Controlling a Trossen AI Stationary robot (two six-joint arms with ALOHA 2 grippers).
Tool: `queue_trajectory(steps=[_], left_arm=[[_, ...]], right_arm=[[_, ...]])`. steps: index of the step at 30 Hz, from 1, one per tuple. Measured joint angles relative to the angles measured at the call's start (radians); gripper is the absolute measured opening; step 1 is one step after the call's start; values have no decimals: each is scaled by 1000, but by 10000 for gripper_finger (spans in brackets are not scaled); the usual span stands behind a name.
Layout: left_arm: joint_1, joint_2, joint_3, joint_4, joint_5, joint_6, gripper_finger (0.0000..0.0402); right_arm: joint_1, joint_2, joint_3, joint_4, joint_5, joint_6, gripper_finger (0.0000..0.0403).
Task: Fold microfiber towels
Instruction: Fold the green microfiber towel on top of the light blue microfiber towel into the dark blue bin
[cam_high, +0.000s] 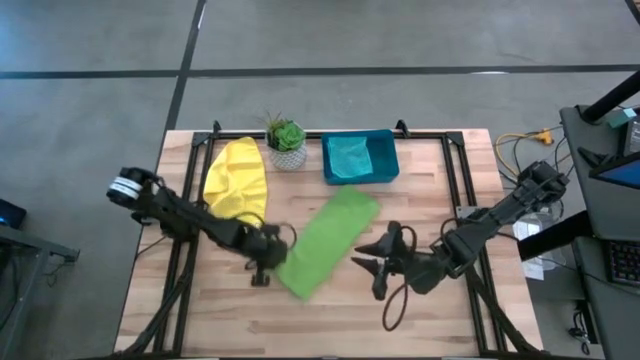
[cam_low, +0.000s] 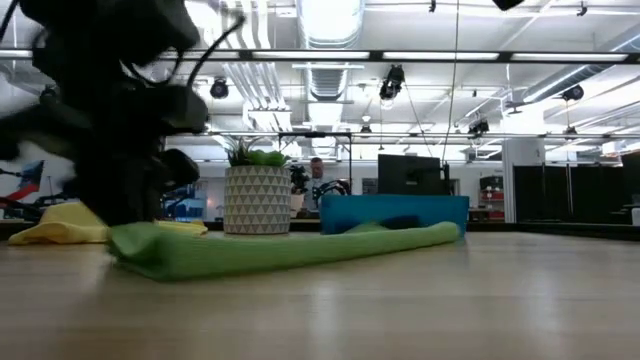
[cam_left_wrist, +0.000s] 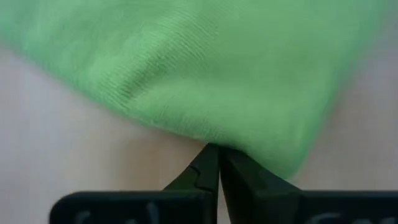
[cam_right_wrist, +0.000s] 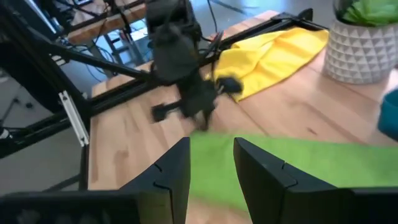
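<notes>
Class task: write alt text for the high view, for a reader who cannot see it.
Overhead, the left hand grips the near end of a folded light green towel on a wooden table, with the right hand open beside it. Behind lie a yellow towel, a potted plant and a blue tray holding a teal towel.

green towel (cam_high: 326, 243) | yellow towel (cam_high: 237, 179) | teal tray (cam_high: 386, 172) | white-patterned pot (cam_low: 257, 200)

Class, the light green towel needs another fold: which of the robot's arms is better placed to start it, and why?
Probably the left. The left hand is shut on the edge of the light green towel, at its near end. The right hand is open beside the towel, holding nothing.
</notes>
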Motion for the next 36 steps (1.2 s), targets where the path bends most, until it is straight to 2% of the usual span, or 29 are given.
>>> queue_trajectory(steps=[5,7,12,16,20,25,31,36], left_arm=[[-89,103,94,140,78,2,0],[-112,130,125,101,77,-1,0],[-113,113,126,-16,28,-75,0],[-120,52,90,-70,29,-114,0],[-136,-23,41,-94,24,-180,0],[-162,-103,-22,-73,-34,-262,0],[-180,-144,-56,-58,-81,-341,0],[-185,-144,-57,23,-85,-343,0]], right_arm=[[-8,64,42,-7,-22,-65,118],[-8,98,67,-5,-64,-107,118],[-7,244,151,-32,-266,-259,126],[-7,396,250,-154,-413,-348,159],[-7,522,350,-279,-421,-485,203],[-5,643,430,-301,-420,-692,241],[-13,736,475,-312,-432,-778,243],[-38,748,476,-310,-437,-818,229]])
